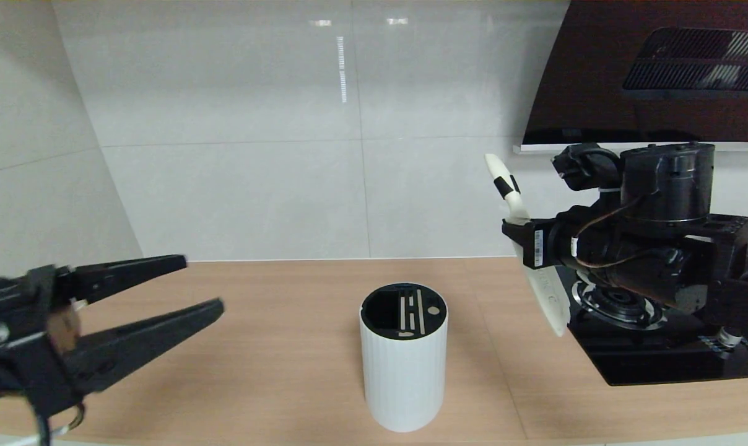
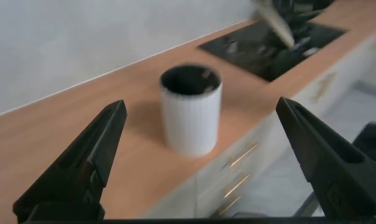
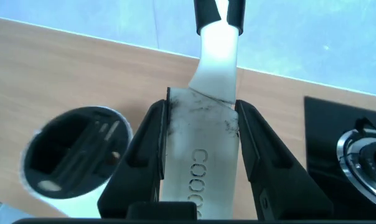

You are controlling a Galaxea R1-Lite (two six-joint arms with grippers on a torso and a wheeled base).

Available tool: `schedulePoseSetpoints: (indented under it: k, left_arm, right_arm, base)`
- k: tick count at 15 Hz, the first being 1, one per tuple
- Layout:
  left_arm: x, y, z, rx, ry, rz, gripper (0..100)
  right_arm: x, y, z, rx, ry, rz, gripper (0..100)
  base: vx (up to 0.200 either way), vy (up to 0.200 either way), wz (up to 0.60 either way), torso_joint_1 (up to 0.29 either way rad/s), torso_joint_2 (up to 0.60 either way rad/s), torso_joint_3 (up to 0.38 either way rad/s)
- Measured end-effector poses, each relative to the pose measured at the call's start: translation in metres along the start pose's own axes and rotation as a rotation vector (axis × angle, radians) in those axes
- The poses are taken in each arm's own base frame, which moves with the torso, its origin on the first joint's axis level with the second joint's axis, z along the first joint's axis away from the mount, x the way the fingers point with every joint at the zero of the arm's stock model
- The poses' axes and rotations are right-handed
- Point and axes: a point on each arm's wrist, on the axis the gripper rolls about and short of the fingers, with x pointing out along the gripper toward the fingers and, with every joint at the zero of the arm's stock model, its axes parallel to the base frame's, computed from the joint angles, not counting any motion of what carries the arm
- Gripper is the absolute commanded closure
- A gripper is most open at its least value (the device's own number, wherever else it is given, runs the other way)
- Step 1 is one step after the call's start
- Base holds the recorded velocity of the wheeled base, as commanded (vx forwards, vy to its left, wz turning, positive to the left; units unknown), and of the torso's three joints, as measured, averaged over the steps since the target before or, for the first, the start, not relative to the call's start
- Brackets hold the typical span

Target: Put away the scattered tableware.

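A white ribbed holder (image 1: 404,365) with a black slotted top stands on the wooden counter (image 1: 287,347), near its front edge. My right gripper (image 1: 526,244) hangs above the counter to the holder's right, shut on a white knife (image 1: 535,260) with a black band on its handle; the blade points down. In the right wrist view the fingers (image 3: 144,149) clamp the knife (image 3: 203,143) flat, with the holder (image 3: 73,158) below and to one side. My left gripper (image 1: 194,285) is open at the left, nothing between its fingers. Its view shows the holder (image 2: 191,109) ahead of the left gripper (image 2: 200,137).
A black glass hob (image 1: 659,347) with a burner sits on the counter's right end, under a dark extractor hood (image 1: 659,68). White tiled wall stands behind. Drawer fronts with handles (image 2: 241,171) run below the counter's front edge.
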Motion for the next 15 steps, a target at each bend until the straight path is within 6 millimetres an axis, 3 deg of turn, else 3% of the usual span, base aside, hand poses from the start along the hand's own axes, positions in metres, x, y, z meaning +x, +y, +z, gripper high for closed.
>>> schedulePoseSetpoints:
  k: [4,7,12,15]
  left_arm:
    - [0.07,-0.002,0.005,-0.331,-0.031,-0.184,0]
    - [0.107,-0.004,-0.004,-0.345,-0.105,-0.278,0]
    - [0.139,-0.012,-0.04,-0.37,-0.125,-0.371,0]
    - [0.149,-0.018,-0.045,-0.458,-0.108,-0.355,0]
  right_arm:
    - [-0.018,0.028,0.001,0.048,-0.02,0.087,100]
    - [-0.027,0.048,-0.004,0.111,-0.013,0.159,100]
    - [-0.035,0.065,-0.023,0.076,0.04,0.22,100]
    - [-0.042,0.08,-0.025,0.067,0.034,0.276,100]
  base:
    - [0.0,0.0,0.0,0.0,0.0,0.0]
    - [0.0,0.0,0.0,0.0,0.0,0.0]
    - [0.0,0.0,0.0,0.0,0.0,0.0]
    - [0.0,0.0,0.0,0.0,0.0,0.0]
